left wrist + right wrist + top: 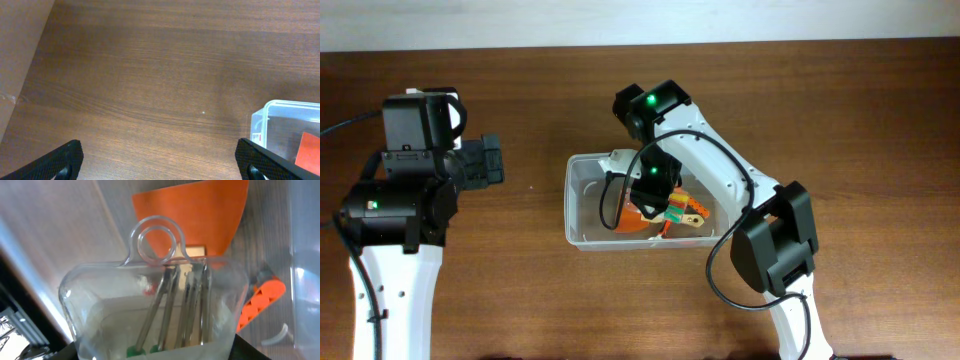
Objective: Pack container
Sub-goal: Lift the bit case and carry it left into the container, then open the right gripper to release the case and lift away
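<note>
The container (577, 200), a clear rectangular tub, sits mid-table; its corner also shows in the left wrist view (280, 120). Inside lie an orange piece (638, 222) and an orange-handled tool (682, 213). My right gripper (650, 190) is down inside the container, shut on a clear plastic pack of metal tools (160, 305) with a hang ring at its top. Beyond the pack I see the orange piece (200, 215) and an orange ridged handle (260, 297). My left gripper (160, 160) is open and empty over bare table, left of the container.
The brown wooden table (840, 120) spreads all around. A pale wall or edge (20, 50) runs along the far left in the left wrist view. A black cable (720, 270) loops from the right arm.
</note>
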You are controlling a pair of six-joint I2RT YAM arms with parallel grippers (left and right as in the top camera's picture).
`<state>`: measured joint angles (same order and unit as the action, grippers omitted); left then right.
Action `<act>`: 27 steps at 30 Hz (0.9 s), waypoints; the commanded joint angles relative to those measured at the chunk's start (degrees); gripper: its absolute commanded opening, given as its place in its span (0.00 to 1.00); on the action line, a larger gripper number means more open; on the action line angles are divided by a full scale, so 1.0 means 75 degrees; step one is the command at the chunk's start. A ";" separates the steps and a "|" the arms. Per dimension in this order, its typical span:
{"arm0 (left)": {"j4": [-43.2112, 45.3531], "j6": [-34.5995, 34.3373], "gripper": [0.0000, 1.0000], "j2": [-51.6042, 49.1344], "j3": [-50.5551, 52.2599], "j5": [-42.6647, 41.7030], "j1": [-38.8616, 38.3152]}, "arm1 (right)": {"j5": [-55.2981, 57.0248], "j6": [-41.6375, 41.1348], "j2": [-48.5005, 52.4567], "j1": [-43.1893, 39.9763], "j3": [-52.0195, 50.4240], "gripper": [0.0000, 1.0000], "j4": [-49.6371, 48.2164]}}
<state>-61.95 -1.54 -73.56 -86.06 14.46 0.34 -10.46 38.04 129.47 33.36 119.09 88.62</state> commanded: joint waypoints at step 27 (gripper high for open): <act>-0.0015 -0.0076 0.99 0.0023 -0.0160 0.0111 -0.0012 | -0.0006 -0.0399 -0.0216 -0.0017 0.0216 0.83 -0.0950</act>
<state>-61.98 -1.52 -73.56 -86.04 14.46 0.34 -10.44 37.45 129.47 33.36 114.69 79.79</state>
